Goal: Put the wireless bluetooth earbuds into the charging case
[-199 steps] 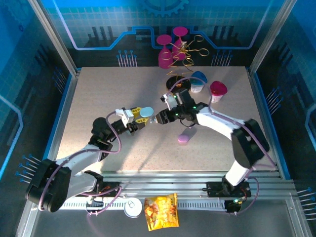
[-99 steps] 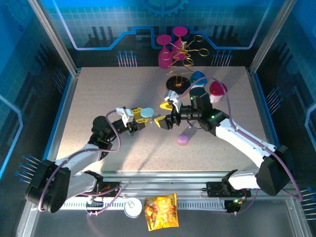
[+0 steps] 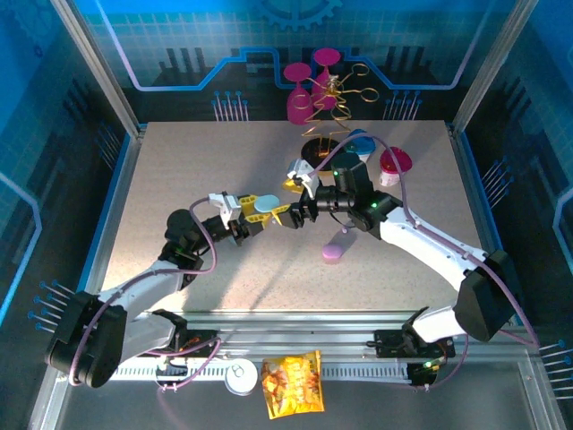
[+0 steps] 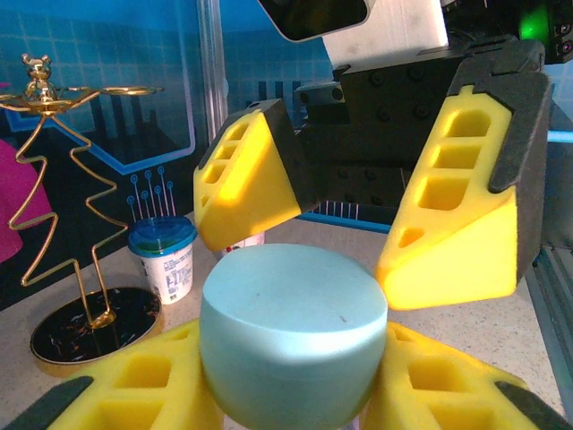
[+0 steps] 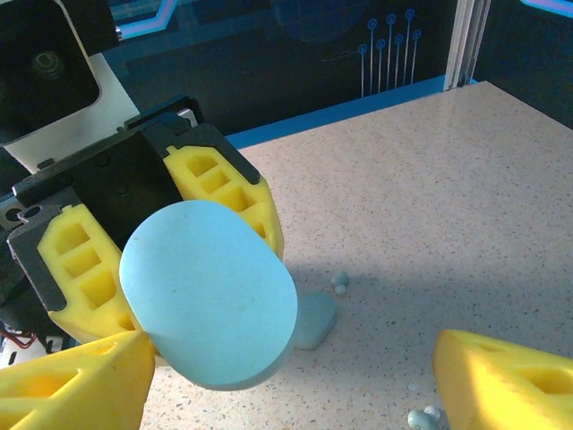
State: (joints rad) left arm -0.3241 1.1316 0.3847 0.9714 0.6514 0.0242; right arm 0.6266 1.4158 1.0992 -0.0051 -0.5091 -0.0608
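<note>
Item: pale blue charging case (image 5: 208,305), clamped in left gripper (image 3: 255,215), raised over table (image 5: 430,224); right gripper (image 3: 288,200) gaping astride the case's end, best centred there before closing; earbuds (image 5: 339,281) loose below the case.

My left arm (image 3: 143,287) and right arm (image 3: 421,237) have white shells and black joints. Thin purple cables (image 3: 215,255) loop along both. My jaws are black with chunky yellow pads (image 4: 448,215) full of little holes, and a green light (image 3: 370,204) glows on the right one

Lab test cell: aluminium frame (image 3: 97,67), blue circuit-print walls (image 3: 179,40).
</note>
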